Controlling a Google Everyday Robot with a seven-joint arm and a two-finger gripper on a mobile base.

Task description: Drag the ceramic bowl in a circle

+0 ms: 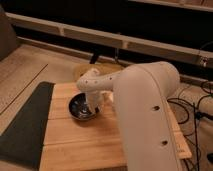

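The ceramic bowl is round, shallow and dark with pale glints inside. It sits on the wooden table, left of its middle. My white arm reaches over from the right and its wrist points down into the bowl. The gripper is inside the bowl at its right side, touching or near the rim. The small white cup is hidden behind my arm.
A dark mat lies on the floor left of the table. A round tan object sits behind the table. Cables lie on the floor to the right. A dark bench with a pale rail runs along the back.
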